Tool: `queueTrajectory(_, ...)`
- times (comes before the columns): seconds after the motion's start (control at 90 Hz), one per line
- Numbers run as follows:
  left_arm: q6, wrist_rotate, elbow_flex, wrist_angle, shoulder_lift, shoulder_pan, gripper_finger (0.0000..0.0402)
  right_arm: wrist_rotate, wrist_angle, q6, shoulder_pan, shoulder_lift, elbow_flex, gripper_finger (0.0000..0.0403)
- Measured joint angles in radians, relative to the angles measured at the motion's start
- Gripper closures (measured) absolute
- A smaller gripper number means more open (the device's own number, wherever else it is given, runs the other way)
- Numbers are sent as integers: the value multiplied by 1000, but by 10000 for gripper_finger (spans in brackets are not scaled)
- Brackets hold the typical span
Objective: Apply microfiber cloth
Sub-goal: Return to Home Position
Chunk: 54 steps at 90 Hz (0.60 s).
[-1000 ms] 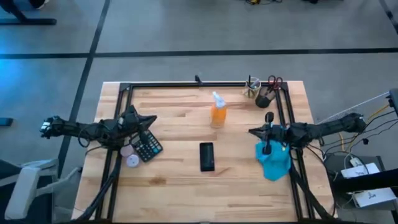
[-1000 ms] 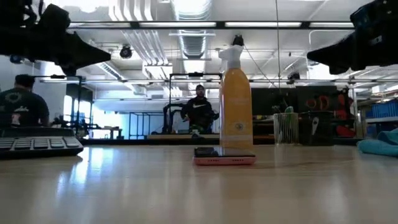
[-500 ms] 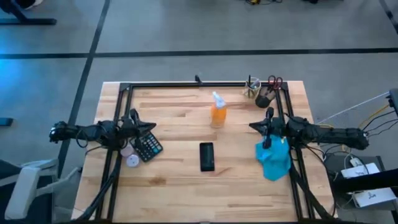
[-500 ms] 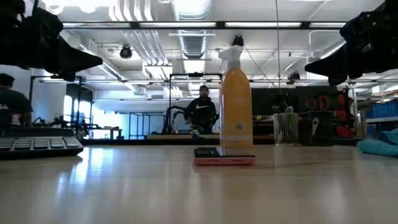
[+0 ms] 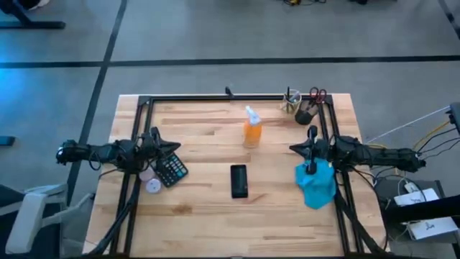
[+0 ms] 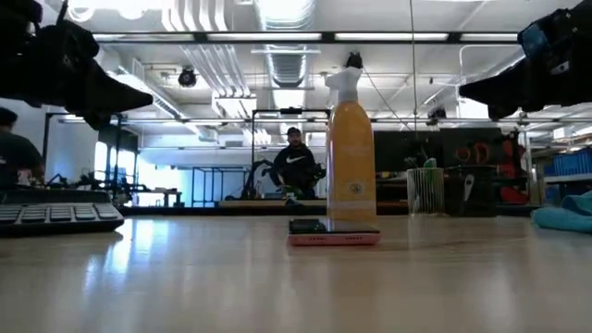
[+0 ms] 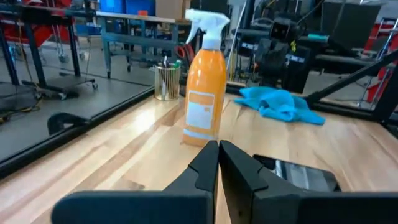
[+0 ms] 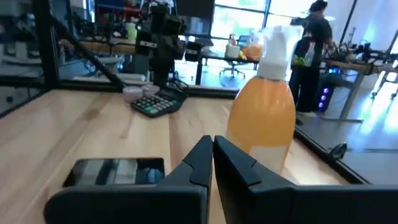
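Lying crumpled near right edge: blue cloth (image 5: 317, 188) (phone (image 5: 238, 180) mid-table); left gripper (image 5: 175, 146), right gripper (image 5: 293, 150) raised, pinched closed, empty.

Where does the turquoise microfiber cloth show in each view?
High view: microfiber cloth on the right side of the table.
Low view: cloth at the right edge.
Left wrist view: cloth on the table beyond the orange spray bottle.
Right wrist view: not in it.
Shared landmark: orange spray bottle, in all four.
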Motion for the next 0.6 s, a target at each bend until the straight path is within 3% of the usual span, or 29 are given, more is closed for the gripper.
queueTrajectory(0.6,1,0,-1,2,118,0,402,1,2,0,0,3,0,403)
